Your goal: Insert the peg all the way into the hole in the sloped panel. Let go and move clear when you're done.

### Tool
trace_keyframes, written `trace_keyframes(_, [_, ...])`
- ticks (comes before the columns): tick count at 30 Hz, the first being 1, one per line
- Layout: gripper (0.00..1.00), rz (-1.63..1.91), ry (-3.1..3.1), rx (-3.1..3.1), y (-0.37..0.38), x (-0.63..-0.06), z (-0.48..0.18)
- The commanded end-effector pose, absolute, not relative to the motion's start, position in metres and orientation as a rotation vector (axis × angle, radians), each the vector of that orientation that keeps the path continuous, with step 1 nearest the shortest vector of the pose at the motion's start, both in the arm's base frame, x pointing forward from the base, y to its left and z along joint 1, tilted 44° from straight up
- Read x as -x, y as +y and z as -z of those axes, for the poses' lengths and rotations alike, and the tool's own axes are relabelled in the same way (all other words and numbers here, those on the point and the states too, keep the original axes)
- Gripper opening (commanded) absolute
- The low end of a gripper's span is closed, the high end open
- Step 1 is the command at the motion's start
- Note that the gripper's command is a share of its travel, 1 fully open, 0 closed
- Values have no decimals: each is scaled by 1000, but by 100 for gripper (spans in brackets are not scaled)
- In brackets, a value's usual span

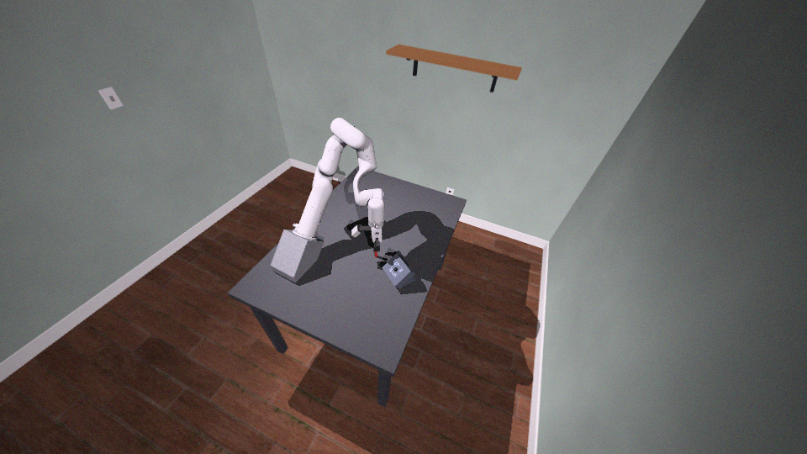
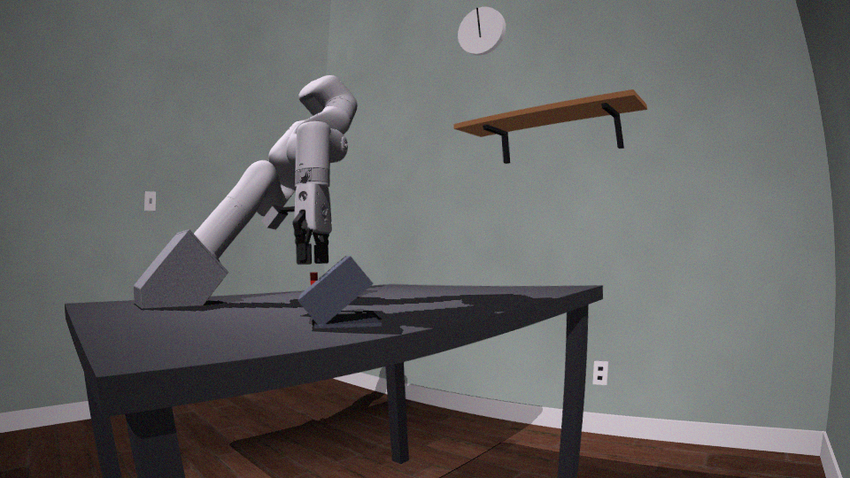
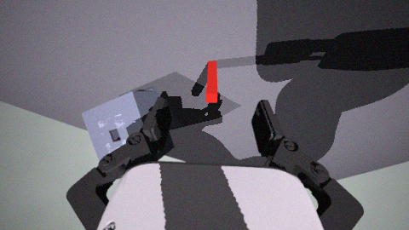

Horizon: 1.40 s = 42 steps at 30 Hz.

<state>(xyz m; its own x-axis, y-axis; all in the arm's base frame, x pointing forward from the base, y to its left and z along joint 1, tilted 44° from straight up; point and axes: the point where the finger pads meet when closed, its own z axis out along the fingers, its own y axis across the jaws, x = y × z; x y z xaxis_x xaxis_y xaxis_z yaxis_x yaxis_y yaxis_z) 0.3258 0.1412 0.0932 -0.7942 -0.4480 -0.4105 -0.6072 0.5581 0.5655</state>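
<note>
The red peg (image 3: 211, 82) stands upright on the dark table. It also shows in the top view (image 1: 376, 253) and as a red tip behind the block in the exterior view (image 2: 312, 276). The grey block with the sloped panel (image 1: 396, 271) (image 2: 335, 289) sits beside it. The panel's square hole (image 3: 115, 135) faces up at the left of the wrist view. My gripper (image 3: 211, 109) (image 2: 312, 253) is open and empty. It hangs fingers down just above the peg, apart from it.
The arm's grey base (image 1: 294, 255) stands on the table's left side. The table edge (image 1: 440, 265) is close behind the block. A wooden shelf (image 2: 549, 112) and a clock (image 2: 481, 29) hang on the far wall.
</note>
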Motion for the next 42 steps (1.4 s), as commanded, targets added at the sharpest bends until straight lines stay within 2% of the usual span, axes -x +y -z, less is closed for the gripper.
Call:
trace_keyframes(1, [100,-1060,2570,882,145,-328,-89])
trace_keyframes(24, [100,-1059,2570,881,166,-327,-68])
trace_keyframes(32, [39,-1058,2571,882,163,-327,-71])
trace_keyframes(34, [39,-1058,2571,882,163,-327,-71])
trace_keyframes(39, [2,-1058,2571,882,163,-327,-71])
trace_keyframes(42, [0,-1058,2571,882,163,-327,-71])
